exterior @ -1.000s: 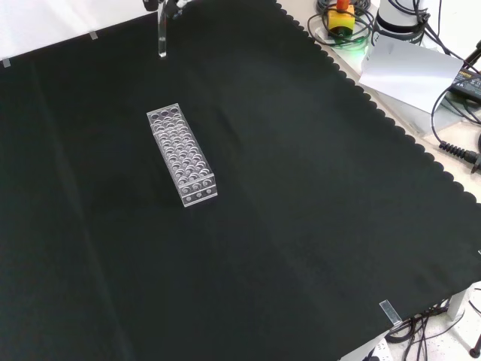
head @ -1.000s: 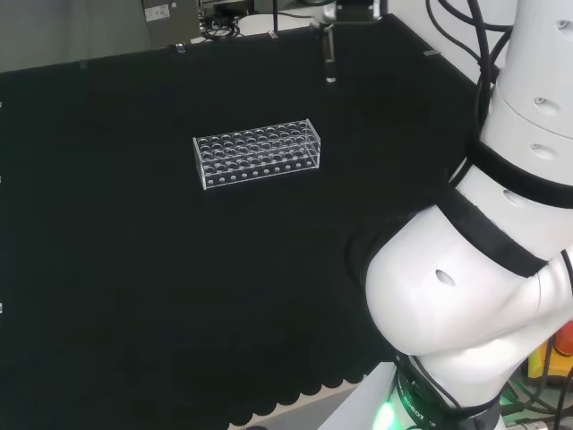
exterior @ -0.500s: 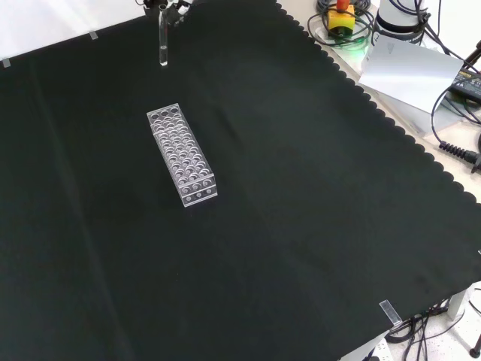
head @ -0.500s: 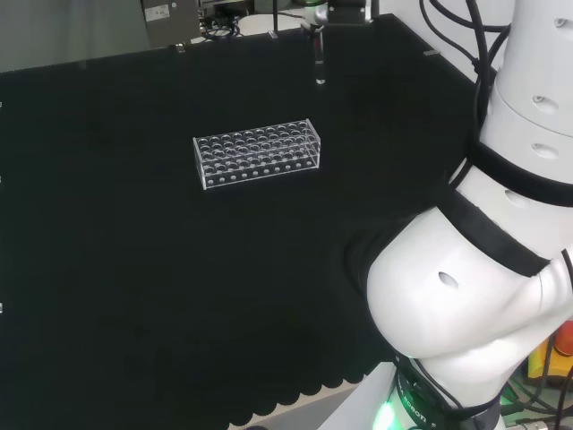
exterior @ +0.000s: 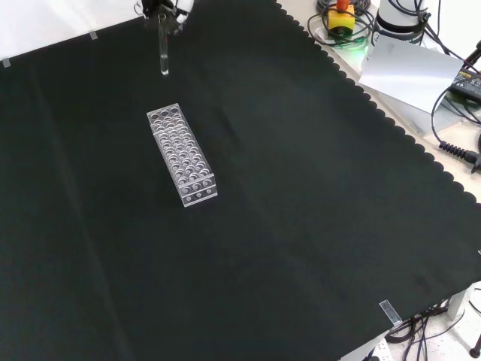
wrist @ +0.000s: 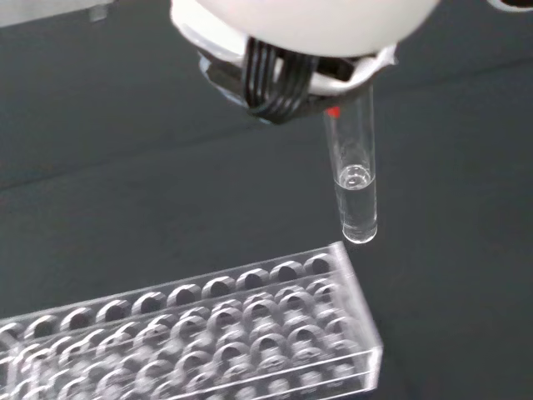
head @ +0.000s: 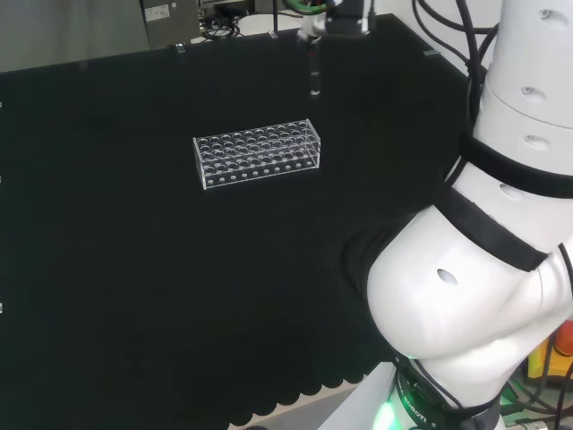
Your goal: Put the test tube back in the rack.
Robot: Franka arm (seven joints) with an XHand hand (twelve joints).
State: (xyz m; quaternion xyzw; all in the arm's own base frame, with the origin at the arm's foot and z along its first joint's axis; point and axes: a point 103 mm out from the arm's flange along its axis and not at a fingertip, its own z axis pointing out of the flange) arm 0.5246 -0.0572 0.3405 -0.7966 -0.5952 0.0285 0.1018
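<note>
Change since a second ago: test tube carried nearer the rack in the head view, lower in the front view, not yet over the holes.
Fingers: curled round the top of the test tube, clamped on it, seen at the upper edge of the wrist view.
Hand: above the far end of the cloth, at the top of the front view.
Test tube: held upright, hanging clear of the cloth, a little clear liquid near its round bottom in the wrist view; just beyond one short end of the rack, apart from it.
Rack: clear plastic, many empty holes, lying well inside the cloth.
Done: tube lifted and brought close to the rack.
Left: line up over a hole, lower the tube in, let go.
</note>
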